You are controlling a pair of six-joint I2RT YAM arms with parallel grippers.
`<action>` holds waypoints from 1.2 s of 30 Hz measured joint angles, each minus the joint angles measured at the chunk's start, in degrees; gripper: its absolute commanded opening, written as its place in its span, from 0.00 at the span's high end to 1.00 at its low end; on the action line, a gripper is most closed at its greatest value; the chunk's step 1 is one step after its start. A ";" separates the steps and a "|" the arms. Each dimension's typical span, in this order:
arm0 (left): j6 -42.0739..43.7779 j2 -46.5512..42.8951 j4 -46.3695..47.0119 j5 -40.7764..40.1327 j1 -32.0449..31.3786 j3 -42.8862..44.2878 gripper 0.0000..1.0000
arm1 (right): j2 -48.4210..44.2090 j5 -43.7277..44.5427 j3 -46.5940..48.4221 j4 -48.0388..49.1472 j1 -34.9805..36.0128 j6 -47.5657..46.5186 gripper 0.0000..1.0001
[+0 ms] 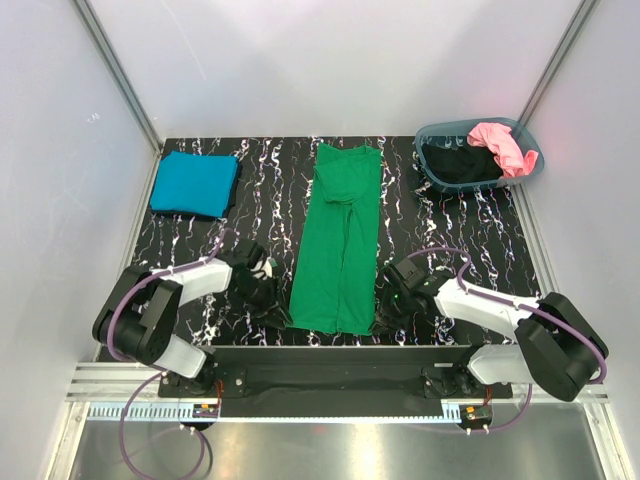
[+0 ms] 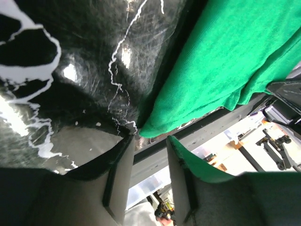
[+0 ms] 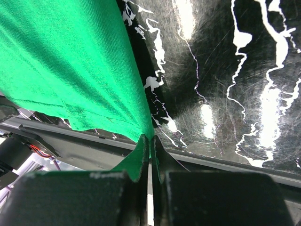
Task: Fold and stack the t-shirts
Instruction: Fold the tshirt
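A bright green t-shirt [image 1: 340, 240] lies as a long narrow strip down the middle of the black marbled table [image 1: 270, 190]. My left gripper [image 1: 272, 312] is open at the shirt's near left corner; in the left wrist view the green hem [image 2: 221, 61] ends just beyond the gap between my fingertips, where the left gripper [image 2: 149, 137] holds nothing. My right gripper [image 1: 385, 310] is shut on the shirt's near right corner, seen pinched in the right wrist view [image 3: 149, 140], with the cloth [image 3: 66, 61] spreading to the left. A teal blue t-shirt [image 1: 195, 183] lies folded at the far left.
A grey-blue oval basket [image 1: 432, 135] stands at the far right with a pink shirt [image 1: 500, 145] and a black shirt [image 1: 460, 163] inside. The table's near edge and a metal rail [image 1: 340, 355] run just behind both grippers. White walls enclose the table.
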 measured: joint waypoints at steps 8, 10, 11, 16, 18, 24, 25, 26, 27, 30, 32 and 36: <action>-1.22 0.98 0.55 -0.31 -1.09 -0.11 0.80 | -0.96 -0.02 -0.22 -0.04 0.00 0.00 1.00; -1.40 0.98 0.57 -0.74 -1.16 -0.20 0.90 | -1.01 -0.02 -0.24 -0.02 0.00 -0.02 1.00; -1.46 0.98 0.63 -1.05 -1.20 -0.28 0.93 | -1.03 -0.02 -0.26 -0.02 0.00 -0.02 1.00; -1.95 0.59 0.68 -1.18 -1.38 -0.37 1.00 | -1.16 -0.02 -0.42 -0.13 0.00 -0.02 1.00; -2.16 0.20 0.70 -1.51 -1.38 -0.39 1.00 | -1.60 0.00 -0.46 -0.57 0.00 0.00 1.00; -3.61 -0.90 1.01 -1.42 -1.66 -0.42 1.00 | -4.35 0.07 -0.92 -1.79 0.00 0.00 1.00; -3.91 -1.11 0.94 -1.33 -1.79 -0.39 1.00 | -4.68 0.07 -0.92 -2.14 0.00 0.00 1.00; -4.26 -1.33 0.83 -1.25 -1.92 -0.37 1.00 | -4.90 0.09 -0.92 -2.58 0.00 0.02 1.00; -4.63 -1.57 0.66 -1.09 -2.01 -0.33 1.00 | -5.16 0.11 -0.92 -3.10 0.00 0.02 1.00; -5.64 -2.60 -0.42 -0.59 -2.08 0.15 1.00 | -5.57 0.26 -0.59 -5.25 0.00 0.07 1.00; -6.05 -3.06 -1.05 -0.33 -2.10 0.90 1.00 | -5.57 0.35 -0.15 -6.14 0.00 0.11 1.00; -6.91 -3.04 -1.68 0.04 -2.12 3.23 1.00 | -4.81 1.38 2.25 -8.85 0.00 0.44 1.00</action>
